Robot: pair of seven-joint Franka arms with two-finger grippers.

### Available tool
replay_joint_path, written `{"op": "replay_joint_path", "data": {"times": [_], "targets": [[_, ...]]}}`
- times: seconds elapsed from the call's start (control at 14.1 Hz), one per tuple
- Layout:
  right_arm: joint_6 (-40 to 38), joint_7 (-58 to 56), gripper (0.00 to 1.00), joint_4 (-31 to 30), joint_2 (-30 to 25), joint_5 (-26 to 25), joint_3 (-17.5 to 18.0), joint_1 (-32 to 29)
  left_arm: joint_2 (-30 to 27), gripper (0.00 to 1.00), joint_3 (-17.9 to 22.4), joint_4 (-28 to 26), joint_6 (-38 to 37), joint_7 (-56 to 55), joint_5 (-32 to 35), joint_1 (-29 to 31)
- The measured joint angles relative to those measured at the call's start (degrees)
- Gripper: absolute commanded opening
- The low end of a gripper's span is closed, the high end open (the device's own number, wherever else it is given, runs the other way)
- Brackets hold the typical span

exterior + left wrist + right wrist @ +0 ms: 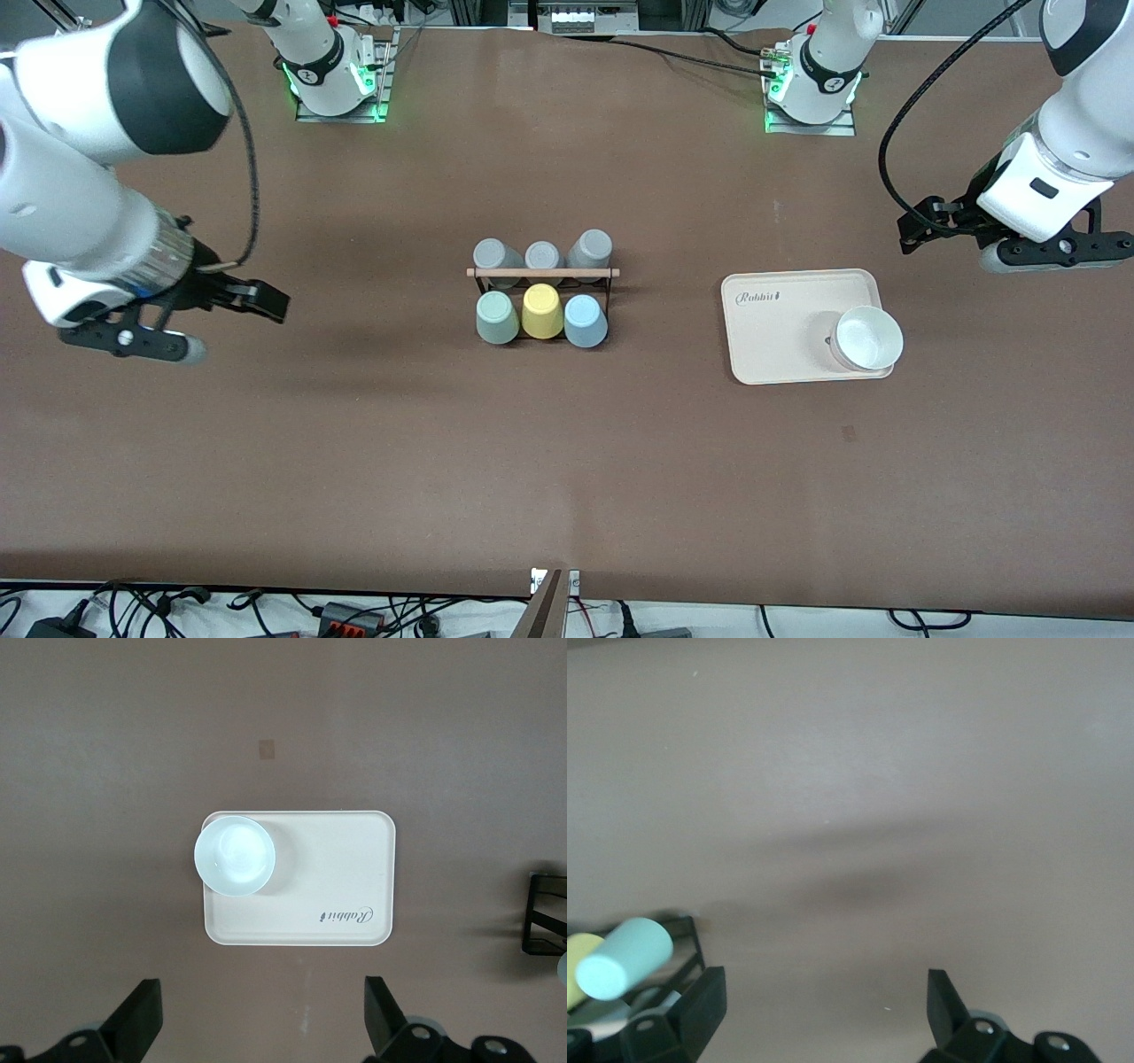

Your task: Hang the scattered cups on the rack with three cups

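The black wire rack [542, 273] with a wooden rod on top stands at the table's middle. The mint-green cup [496, 317] and the light blue cup [586, 321] sit on its nearer pegs with a yellow cup [542, 311] between them. Three grey cups [541, 256] sit on the farther pegs. My right gripper [190, 319] is open and empty, up over bare table toward the right arm's end. Its wrist view [824, 1010] shows the mint cup [622, 958] and the rack's end [687, 935]. My left gripper [1014, 235] is open and empty, up over bare table beside the tray, and also shows in its wrist view [263, 1019].
A cream tray [771, 354] lies toward the left arm's end with a white bowl [868, 337] on it. The left wrist view shows the tray [345, 868], the bowl [234, 855] and the rack's edge [545, 921]. Cables run along the table's near edge.
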Motion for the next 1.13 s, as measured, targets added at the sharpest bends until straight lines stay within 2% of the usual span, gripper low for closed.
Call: {"op": "replay_joint_path", "data": {"times": [0.21, 0.5, 0.64, 0.85, 1.13], "targets": [[1.2, -5.6, 1.00, -5.8, -5.7, 2.7, 0.0, -4.6, 0.0, 1.00, 0.0, 0.0, 0.0, 0.0, 0.0, 0.0], [9.1, -7.2, 1.00, -22.5, -18.0, 3.4, 0.5, -5.9, 0.0, 1.00, 0.0, 0.0, -1.1, 0.0, 0.0, 0.0], [11.2, -7.2, 1.00, -28.6, -22.6, 3.4, 1.1, -5.9, 0.0, 1.00, 0.0, 0.0, -1.2, 0.1, 0.0, 0.0], [9.4, -7.2, 1.00, -30.5, -25.0, 3.4, 1.1, -5.9, 0.0, 1.00, 0.0, 0.0, -1.3, 0.6, 0.0, 0.0], [8.1, -7.6, 1.00, -26.1, -22.3, 3.4, 0.6, -6.3, 0.0, 1.00, 0.0, 0.0, -1.4, 1.6, 0.0, 0.0]]}}
